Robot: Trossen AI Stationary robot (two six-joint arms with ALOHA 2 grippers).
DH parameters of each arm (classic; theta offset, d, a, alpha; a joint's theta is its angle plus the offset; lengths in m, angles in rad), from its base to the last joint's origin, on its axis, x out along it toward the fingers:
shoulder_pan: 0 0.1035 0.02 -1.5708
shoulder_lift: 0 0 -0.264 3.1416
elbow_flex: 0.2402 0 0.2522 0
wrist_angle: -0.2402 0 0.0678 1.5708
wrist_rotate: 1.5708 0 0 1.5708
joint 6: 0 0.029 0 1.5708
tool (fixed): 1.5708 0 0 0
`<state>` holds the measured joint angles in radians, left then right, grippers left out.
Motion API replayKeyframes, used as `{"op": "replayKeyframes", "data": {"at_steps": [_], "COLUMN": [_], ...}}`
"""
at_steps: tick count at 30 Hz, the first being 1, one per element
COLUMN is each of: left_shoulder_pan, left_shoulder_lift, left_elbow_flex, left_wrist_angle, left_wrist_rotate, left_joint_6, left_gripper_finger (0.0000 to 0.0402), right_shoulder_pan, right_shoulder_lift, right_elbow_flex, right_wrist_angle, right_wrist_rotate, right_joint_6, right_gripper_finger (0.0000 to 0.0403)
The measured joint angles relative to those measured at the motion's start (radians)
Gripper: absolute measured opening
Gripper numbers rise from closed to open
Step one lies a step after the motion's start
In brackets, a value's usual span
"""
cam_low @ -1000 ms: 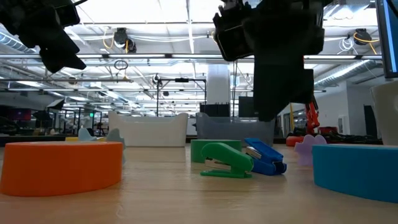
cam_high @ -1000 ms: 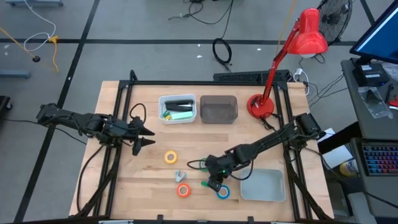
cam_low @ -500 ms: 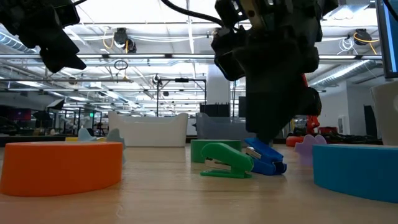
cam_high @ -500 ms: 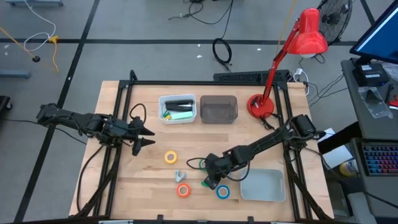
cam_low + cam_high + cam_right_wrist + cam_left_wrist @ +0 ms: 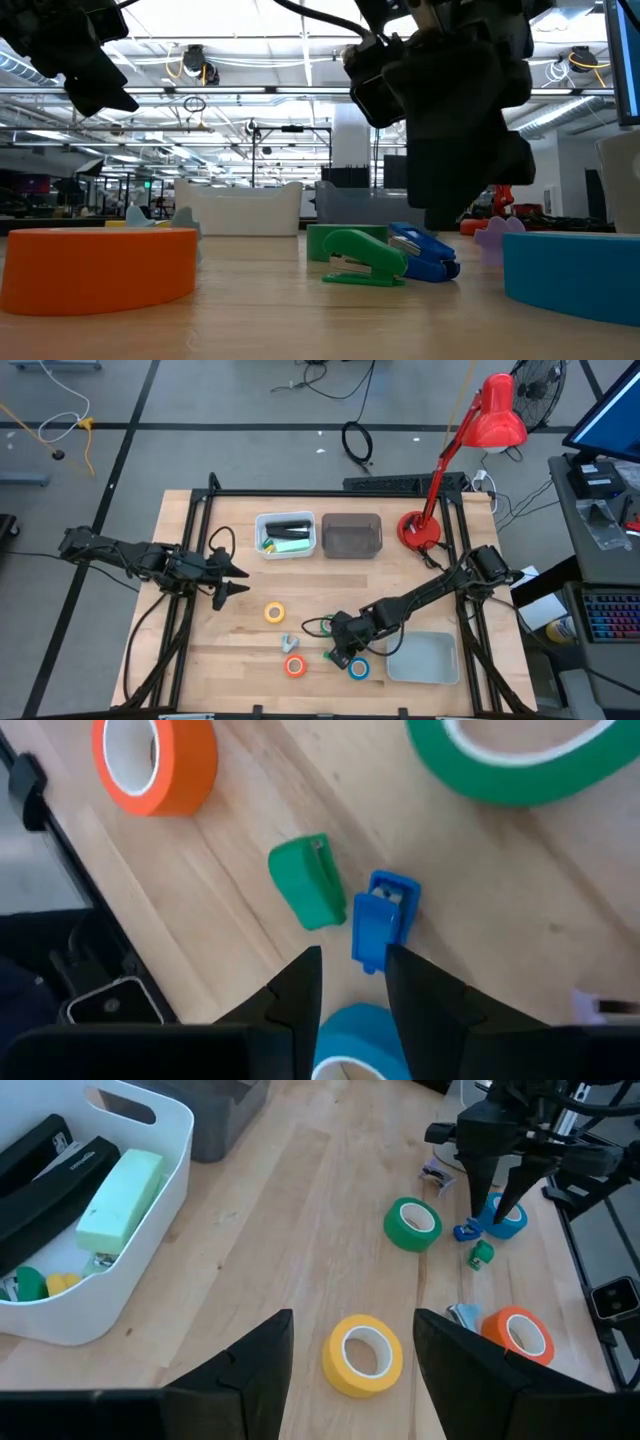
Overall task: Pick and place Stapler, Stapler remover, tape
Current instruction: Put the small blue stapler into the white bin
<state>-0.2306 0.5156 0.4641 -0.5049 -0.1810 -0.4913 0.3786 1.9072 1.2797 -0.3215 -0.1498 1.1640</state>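
Observation:
My right gripper [image 5: 352, 960] hangs open low over the near middle of the table, its fingertips on either side of the near end of a small blue stapler [image 5: 382, 910]. Whether they touch it cannot be told. A small green stapler [image 5: 308, 895] lies flat beside the blue one. Around them lie the tape rolls, flat on the wood: green [image 5: 520, 765], orange [image 5: 294, 666], blue [image 5: 359, 668] and yellow [image 5: 274, 613]. A small grey remover-like piece [image 5: 288, 644] lies by the orange roll. My left gripper [image 5: 243, 580] waits open above the table's left part.
A white bin [image 5: 285, 535] at the back holds a black stapler and green pieces. A dark grey bin [image 5: 351, 535] stands to its right. A pale tray [image 5: 422, 658] sits at the near right and a red desk lamp [image 5: 420, 530] at the far right.
My right gripper has rolled about the line along which it points, staying over the small blue stapler. Its fingers keep the same gap. The staplers and tape rolls lie where they did.

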Motion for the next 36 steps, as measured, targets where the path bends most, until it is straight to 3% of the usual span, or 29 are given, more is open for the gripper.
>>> {"op": "replayKeyframes", "data": {"at_steps": [36], "left_shoulder_pan": [0.0], "left_shoulder_lift": [0.0], "left_elbow_flex": [0.0], "left_wrist_angle": [0.065], "left_wrist_rotate": [-0.004], "left_joint_6": [0.045], "left_gripper_finger": [0.0209], "right_shoulder_pan": [0.045], "right_shoulder_lift": [0.0], "right_elbow_flex": [0.0], "right_wrist_angle": [-0.003], "right_wrist_rotate": [0.097], "right_joint_6": [0.084], "right_gripper_finger": [0.0105]}}
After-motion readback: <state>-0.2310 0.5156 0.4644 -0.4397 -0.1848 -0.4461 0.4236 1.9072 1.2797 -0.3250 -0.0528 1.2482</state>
